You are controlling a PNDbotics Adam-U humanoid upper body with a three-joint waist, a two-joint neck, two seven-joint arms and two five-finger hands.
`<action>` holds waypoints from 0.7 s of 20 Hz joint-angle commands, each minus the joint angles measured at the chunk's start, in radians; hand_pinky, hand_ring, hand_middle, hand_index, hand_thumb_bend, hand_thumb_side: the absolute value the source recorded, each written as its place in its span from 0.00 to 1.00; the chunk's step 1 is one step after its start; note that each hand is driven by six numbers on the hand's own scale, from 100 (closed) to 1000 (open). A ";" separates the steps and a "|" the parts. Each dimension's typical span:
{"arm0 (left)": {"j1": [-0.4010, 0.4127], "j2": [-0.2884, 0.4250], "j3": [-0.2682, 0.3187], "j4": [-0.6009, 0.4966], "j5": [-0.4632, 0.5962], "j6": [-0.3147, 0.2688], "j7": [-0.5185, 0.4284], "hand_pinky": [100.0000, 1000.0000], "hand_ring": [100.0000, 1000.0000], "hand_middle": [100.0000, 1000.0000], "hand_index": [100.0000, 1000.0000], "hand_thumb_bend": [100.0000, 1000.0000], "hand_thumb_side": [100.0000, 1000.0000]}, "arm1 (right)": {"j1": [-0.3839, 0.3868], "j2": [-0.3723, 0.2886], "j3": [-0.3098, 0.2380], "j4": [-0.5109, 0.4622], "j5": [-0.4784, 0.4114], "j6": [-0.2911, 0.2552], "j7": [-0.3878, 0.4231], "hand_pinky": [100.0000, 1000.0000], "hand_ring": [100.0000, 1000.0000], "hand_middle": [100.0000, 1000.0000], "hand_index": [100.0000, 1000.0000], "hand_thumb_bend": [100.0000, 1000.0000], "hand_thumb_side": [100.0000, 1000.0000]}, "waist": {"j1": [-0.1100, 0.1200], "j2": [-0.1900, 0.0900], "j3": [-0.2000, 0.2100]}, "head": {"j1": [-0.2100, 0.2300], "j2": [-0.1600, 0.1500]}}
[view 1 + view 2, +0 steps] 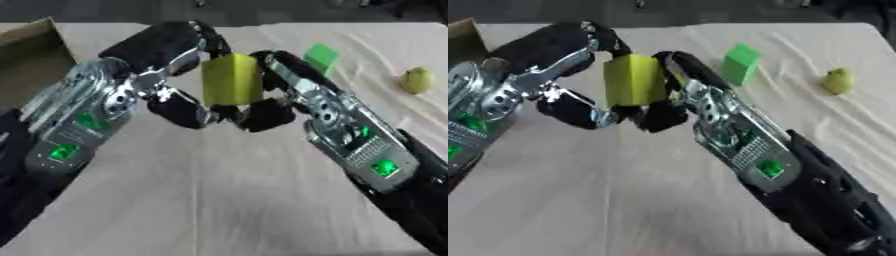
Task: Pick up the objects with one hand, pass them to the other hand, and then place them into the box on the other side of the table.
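Note:
A yellow block (232, 80) hangs upright above the middle of the table, caught between both hands. My left hand (162, 47) reaches in from the left, its fingers curled over the block's top left edge and its thumb (184, 112) under the bottom. From the right, my right hand (302, 87) has fingers against the block's right face and its thumb (267, 116) curled under the lower corner. The two thumbs nearly meet beneath the block. The brown cardboard box (31, 55) stands at the table's far left edge.
A green cube (741, 62) sits on the beige cloth (219, 190) behind the right hand. A small yellow-green rounded fruit shape (837, 81) lies near the right edge. The cloth is wrinkled on the right side.

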 commanded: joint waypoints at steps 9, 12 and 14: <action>-0.016 0.011 0.008 0.006 0.016 -0.003 0.026 0.55 0.69 0.50 0.57 0.00 0.02 | -0.014 -0.010 -0.007 -0.040 0.002 -0.004 0.019 0.78 0.57 0.50 0.55 0.00 0.10 | 0.002 -0.016 0.000 | 0.005 -0.008; -0.016 0.012 0.008 0.007 0.022 -0.004 0.028 0.55 0.68 0.50 0.56 0.00 0.00 | -0.013 -0.011 -0.007 -0.043 0.004 -0.004 0.027 0.78 0.58 0.51 0.57 0.00 0.14 | 0.001 -0.016 0.000 | 0.006 -0.009; -0.016 0.013 0.008 0.006 0.025 -0.004 0.027 0.54 0.67 0.49 0.55 0.00 0.01 | -0.013 -0.012 -0.007 -0.046 0.007 -0.004 0.035 0.78 0.58 0.51 0.59 0.02 0.18 | 0.001 -0.017 0.000 | 0.006 -0.010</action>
